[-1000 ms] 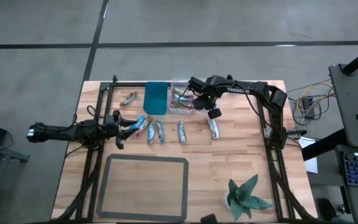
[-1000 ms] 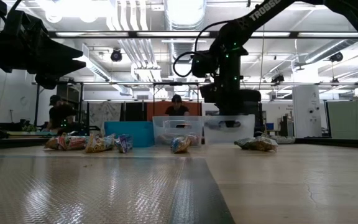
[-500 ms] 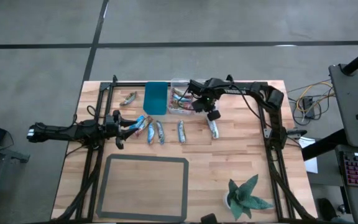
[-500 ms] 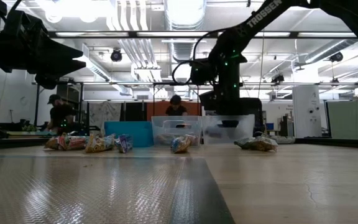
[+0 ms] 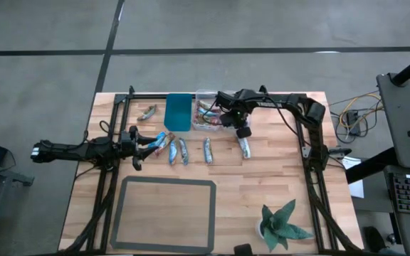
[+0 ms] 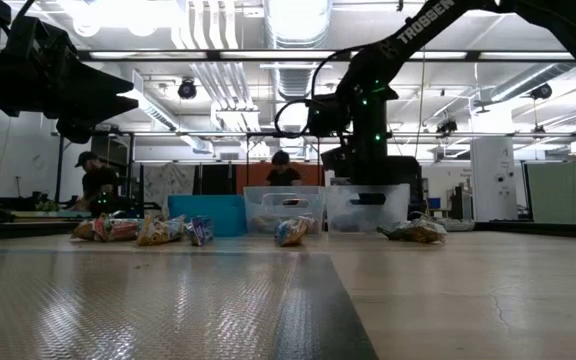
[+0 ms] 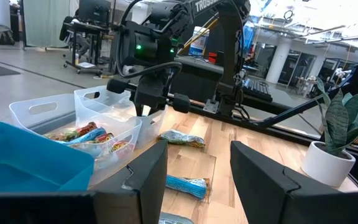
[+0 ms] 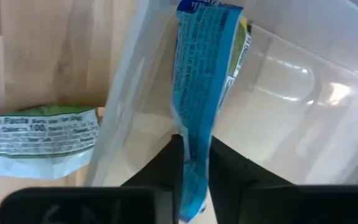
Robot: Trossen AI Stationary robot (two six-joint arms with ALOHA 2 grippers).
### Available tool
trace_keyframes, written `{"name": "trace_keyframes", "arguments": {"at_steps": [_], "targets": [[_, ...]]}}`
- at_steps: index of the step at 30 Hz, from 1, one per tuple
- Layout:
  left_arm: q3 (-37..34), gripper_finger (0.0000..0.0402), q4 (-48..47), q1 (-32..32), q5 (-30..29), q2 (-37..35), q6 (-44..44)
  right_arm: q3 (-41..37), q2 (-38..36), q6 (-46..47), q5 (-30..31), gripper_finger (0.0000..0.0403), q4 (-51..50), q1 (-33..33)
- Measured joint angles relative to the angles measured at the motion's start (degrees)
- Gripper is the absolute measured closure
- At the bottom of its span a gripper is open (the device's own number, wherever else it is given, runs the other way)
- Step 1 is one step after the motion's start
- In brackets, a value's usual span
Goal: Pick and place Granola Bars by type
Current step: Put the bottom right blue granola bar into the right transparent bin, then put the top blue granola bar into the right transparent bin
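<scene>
Granola bars lie in a loose row across the middle of the high view, most with their long axes running roughly up and down the frame. Starting at the left, my left claw (image 5: 146, 146) hangs over the table's left side with its fingers spread and nothing between them. Just beside it is a blue bar (image 5: 158, 139), tilted on a diagonal. Next along are two more bars (image 5: 177, 151), close together, then a single blue bar (image 5: 207, 150). Above them, toward the top of the frame, sit a teal bin (image 5: 179, 112) and, right of it, a clear bin (image 5: 208, 94) with several bars inside. My right claw (image 5: 234, 120) is down in a second clear bin, right of that one, clenched on a blue wrapper (image 8: 201, 93) that points lengthwise away from my fingers inside the bin. Right of the row, a greenish-silver bar (image 5: 244, 147) lies on the wood.
</scene>
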Motion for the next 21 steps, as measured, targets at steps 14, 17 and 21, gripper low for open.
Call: {"name": "trace_keyframes", "arguments": {"at_steps": [14,17,21], "targets": [[0.0,0.0243,0.0,0.0,0.0,0.0,0.0,12.0,-1.4,6.8,3.2,0.0251,-10.7,-0.5],[0.0,0.0243,0.0,0.0,0.0,0.0,0.0,15.8,-1.5,6.4,3.2,0.0244,-14.5,-0.5],[0.0,0.0243,0.0,0.0,0.0,0.0,0.0,21.2,-1.6,7.3,3.5,0.0236,-19.7,-0.4]]}}
